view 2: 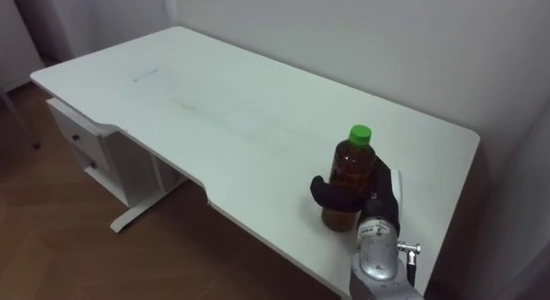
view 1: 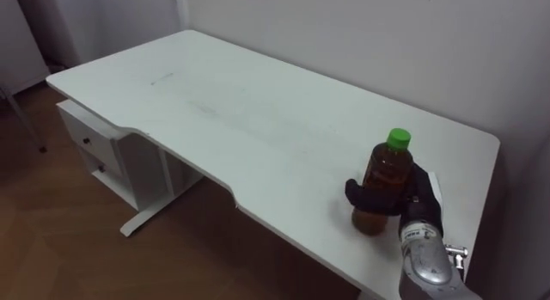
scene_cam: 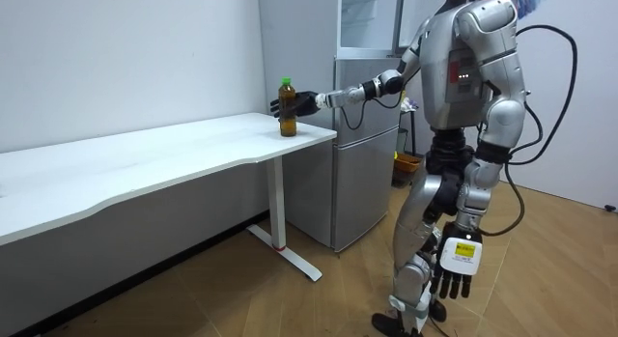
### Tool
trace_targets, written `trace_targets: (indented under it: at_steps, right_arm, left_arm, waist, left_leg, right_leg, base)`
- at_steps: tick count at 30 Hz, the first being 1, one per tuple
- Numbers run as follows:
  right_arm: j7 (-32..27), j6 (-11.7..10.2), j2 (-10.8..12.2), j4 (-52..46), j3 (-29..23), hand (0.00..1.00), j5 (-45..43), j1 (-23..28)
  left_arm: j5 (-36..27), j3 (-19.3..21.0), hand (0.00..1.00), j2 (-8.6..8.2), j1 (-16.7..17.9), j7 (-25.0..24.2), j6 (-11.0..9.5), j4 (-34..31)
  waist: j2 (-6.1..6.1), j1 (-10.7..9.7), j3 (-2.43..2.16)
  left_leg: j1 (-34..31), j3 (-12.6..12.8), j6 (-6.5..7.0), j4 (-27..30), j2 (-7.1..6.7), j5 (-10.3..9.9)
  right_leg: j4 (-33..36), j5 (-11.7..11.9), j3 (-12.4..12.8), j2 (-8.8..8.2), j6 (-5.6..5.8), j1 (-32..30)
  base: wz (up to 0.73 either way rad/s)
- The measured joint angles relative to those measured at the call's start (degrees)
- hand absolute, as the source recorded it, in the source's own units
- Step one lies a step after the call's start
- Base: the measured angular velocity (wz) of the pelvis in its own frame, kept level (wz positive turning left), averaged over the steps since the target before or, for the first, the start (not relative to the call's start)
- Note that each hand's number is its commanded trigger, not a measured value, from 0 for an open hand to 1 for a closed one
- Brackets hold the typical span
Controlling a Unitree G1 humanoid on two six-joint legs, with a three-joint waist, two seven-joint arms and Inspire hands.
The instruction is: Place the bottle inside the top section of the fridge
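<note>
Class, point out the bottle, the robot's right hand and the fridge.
bottle (view 1: 388,167): left eye view, on its amber body.
right hand (view 1: 419,198): left eye view, on the back of the hand.
fridge (scene_cam: 362,173): room view, on its grey front.
</note>
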Motion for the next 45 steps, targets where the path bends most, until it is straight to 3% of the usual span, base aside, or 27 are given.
trace_targets:
  at_steps: [5, 10, 16, 20, 28, 35, 37, 39, 41, 45]
  right_arm:
    - [0.76, -0.02, -1.11, 1.61, -0.02, 1.0, 0.18, -0.15]
    - [2.66, 0.09, -1.58, 1.6, -0.02, 1.0, 1.99, -0.15]
    - [7.28, 0.37, -2.97, 1.63, 0.02, 1.0, 10.81, -0.12]
    - [11.68, 1.89, -3.93, 1.62, 0.04, 1.0, 17.02, -0.07]
    - [17.0, 2.79, -3.99, -0.78, 0.02, 1.0, 19.75, 0.01]
    - [18.23, 4.64, -4.81, -17.25, 0.07, 1.0, 12.84, 3.32]
    - [18.92, 4.65, -4.84, -20.58, 0.07, 1.0, 12.74, 4.29]
    - [19.24, 5.03, -4.86, -24.41, 0.07, 1.0, 12.49, 5.18]
    - [19.61, 5.19, -5.04, -25.99, 0.03, 1.0, 12.85, 5.17]
    - [20.87, 7.68, -5.88, -31.06, -1.14, 1.0, 12.21, 5.19]
  left_arm:
    - [0.0, 0.43, 0.0, 0.0, 0.02, 0.16, 0.08, -0.42]
    - [0.01, 0.5, 0.0, -0.08, 0.23, 1.01, 0.12, -0.86]
    - [0.02, 1.14, 0.0, 0.0, 1.1, 1.03, -0.22, -1.29]
    - [0.08, 1.54, 0.0, 0.05, 1.37, 1.06, -0.21, -1.02]
    - [0.09, 2.72, 0.0, 0.05, 1.55, -0.48, -0.07, -1.47]
    - [2.62, 6.84, 0.0, 0.07, 2.51, -0.23, 0.22, -3.03]
    - [3.99, 7.5, 0.0, 0.03, 2.5, -0.11, 0.23, -3.03]
    - [6.05, 8.21, 0.0, -0.11, 2.48, -0.05, 0.34, -3.0]
    - [7.12, 8.69, 0.0, -0.1, 2.44, 0.05, 0.5, -3.05]
    - [8.19, 10.85, 0.0, -0.41, 2.36, -0.22, 1.45, -3.04]
  waist:
    - [0.01, 1.35, 0.02]
    - [-0.09, 1.39, 0.07]
    - [0.0, 1.06, 0.15]
    - [0.31, 0.98, 0.38]
    - [0.9, -0.09, 0.27]
    - [2.28, -2.11, -0.39]
    - [2.55, -2.3, -0.78]
    - [2.78, -2.55, -1.71]
    - [2.98, -3.52, -1.74]
    - [3.04, -5.63, -1.87]
  left_leg:
    - [-0.05, -0.01, 0.0, 0.16, 0.0, -0.01]
    - [-0.17, 0.03, 0.0, 0.28, -0.01, -0.01]
    - [-0.14, 0.03, 0.01, 0.61, -0.01, -0.02]
    - [0.56, 0.16, 0.01, 0.51, 0.02, -0.02]
    - [0.96, 1.27, 0.12, 0.47, 0.5, -0.11]
    - [5.18, 3.79, 0.71, -0.95, 0.97, -0.67]
    - [6.91, 4.27, 0.75, -1.4, 1.13, -0.96]
    - [8.2, 5.42, 0.79, -1.51, 1.45, -1.38]
    - [9.45, 5.56, 0.83, -1.68, 1.45, -1.43]
    - [10.66, 5.75, 0.82, -1.93, 1.48, -1.47]
  right_leg:
    - [0.01, 0.0, 0.0, 0.0, 0.0, 0.02]
    - [0.03, 0.0, 0.0, -0.01, 0.0, 0.01]
    - [-0.02, 0.08, 0.02, 0.02, -0.07, 0.29]
    - [-0.07, 0.08, 0.06, -0.01, -0.08, 0.87]
    - [-0.99, 0.72, 1.74, 0.43, -0.17, 0.98]
    - [-2.56, 1.52, 3.94, 0.79, 0.29, 4.2]
    - [-3.27, 1.82, 5.04, 1.13, 0.48, 5.66]
    - [-4.06, 2.04, 6.53, 1.44, 0.47, 6.77]
    - [-4.15, 2.09, 6.66, 1.44, 0.47, 8.01]
    - [-4.05, 2.08, 7.43, 1.5, 0.48, 9.03]
  base:
    - [0.0]
    - [0.0]
    - [0.0]
    - [-0.01]
    - [-0.08]
    - [-0.2]
    - [-0.23]
    - [-0.26]
    - [-0.07]
    - [-0.03]
